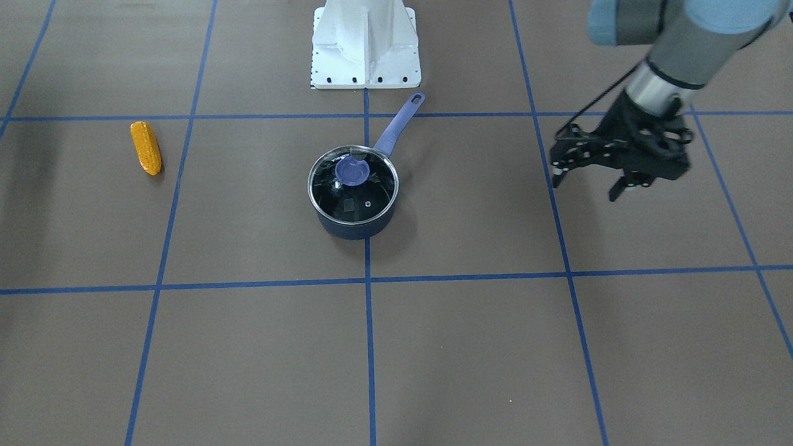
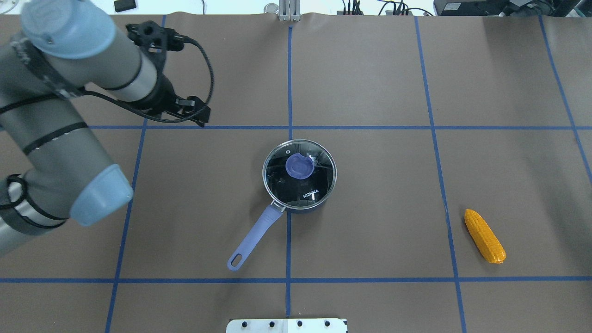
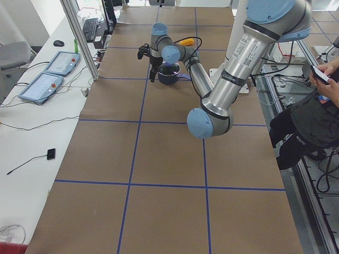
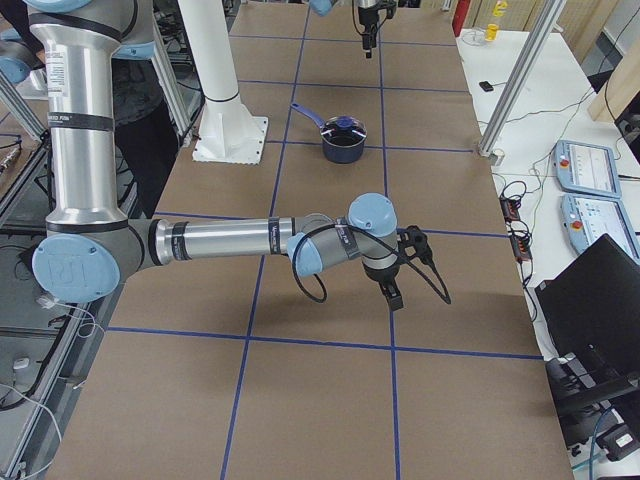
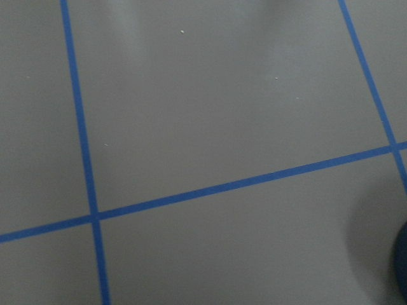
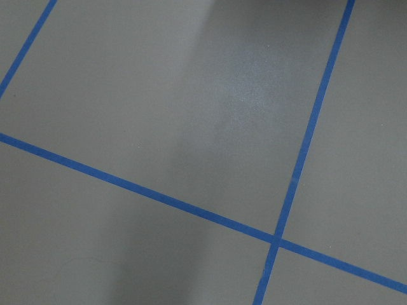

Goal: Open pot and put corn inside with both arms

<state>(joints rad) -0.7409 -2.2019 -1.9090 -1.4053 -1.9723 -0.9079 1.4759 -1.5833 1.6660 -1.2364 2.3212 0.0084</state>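
Observation:
A dark blue pot [image 1: 353,214] with a glass lid and a purple knob [image 1: 352,171] stands at the table's middle, lid on, with its purple handle [image 1: 399,124] pointing toward the robot base. It also shows in the overhead view [image 2: 299,175]. The yellow-orange corn [image 1: 145,147] lies on the table far to the pot's side, on the robot's right [image 2: 484,236]. My left gripper [image 1: 585,189] hovers open and empty, well off to the pot's other side [image 2: 192,111]. My right gripper [image 4: 392,292] shows only in the exterior right view, well above the table; I cannot tell its state.
The white base pedestal [image 1: 365,43] stands behind the pot. Blue tape lines grid the brown table cover [image 2: 370,69]. Both wrist views show table cover and tape, the left one also an edge of the pot. An operator [image 3: 312,106] sits beside the table at the robot's side.

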